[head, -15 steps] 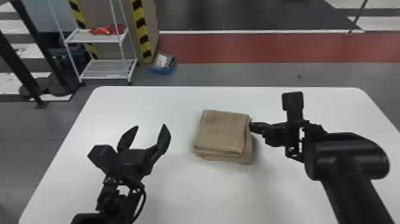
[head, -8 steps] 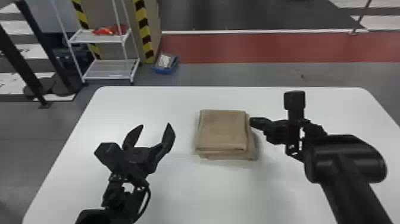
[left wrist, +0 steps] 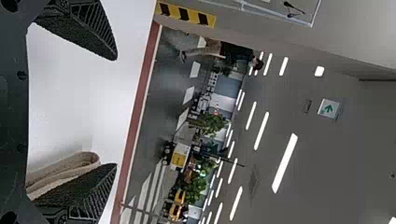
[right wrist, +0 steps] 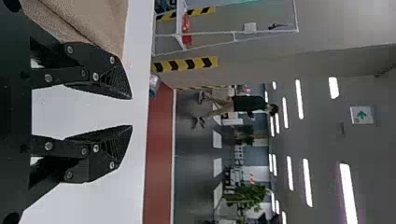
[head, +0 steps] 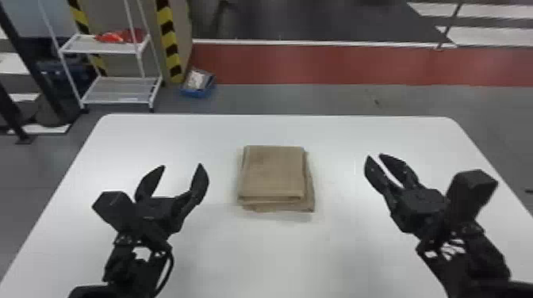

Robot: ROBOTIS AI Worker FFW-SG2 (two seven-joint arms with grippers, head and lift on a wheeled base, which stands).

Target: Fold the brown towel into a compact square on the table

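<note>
The brown towel (head: 273, 172) lies folded into a near-square stack at the middle of the table (head: 277, 249), its lower layers sticking out slightly at the front and right. To its left my left gripper (head: 181, 168) stands open and apart from it. On the other side, my right gripper (head: 374, 157) is open with a narrower gap, also clear of the cloth. In the left wrist view the left gripper (left wrist: 116, 112) holds nothing, with the towel's folded edge (left wrist: 70, 168) behind one finger. The right wrist view has the right gripper (right wrist: 131, 112) empty, the towel (right wrist: 84, 23) beyond one finger.
Past the table's far edge stand a white wire shelf (head: 119, 89) with red items and a blue bin (head: 198, 83) on the floor. Yellow-black striped posts (head: 168, 39) rise near the shelf.
My right gripper has moved away from the towel's right side, turned, and now shows its fingers parted. The left gripper has shifted little. The towel looks squarer to the view and remains folded.
</note>
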